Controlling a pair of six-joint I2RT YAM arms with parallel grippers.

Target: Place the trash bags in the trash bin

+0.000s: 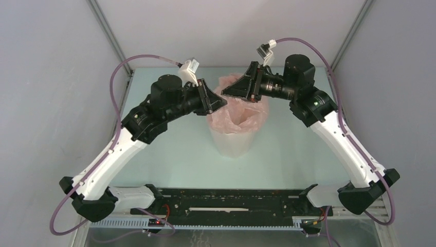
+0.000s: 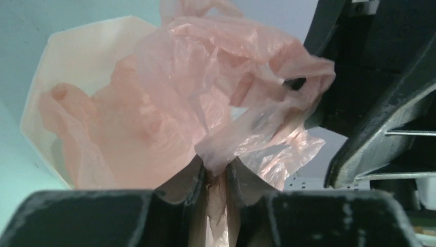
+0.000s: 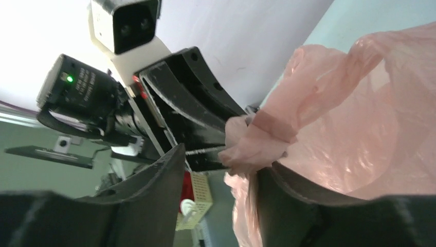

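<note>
Left pincer [image 2: 216, 169] grips the trash bag [image 2: 205, 77], right pincer [image 3: 221, 172] gapes; clinging film could lift from the trash bin [image 2: 82, 46] beneath

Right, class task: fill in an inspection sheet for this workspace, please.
Surface: pale green table.
Job's things: pink bag partly inside white bin, top bunched above the rim.
Clutter: nothing seen.
Grippers: left gripper shut on bag film; right gripper open beside it.
Cables: purple cables loop clear of the bin.
Surroundings: grey walls, metal posts.
</note>
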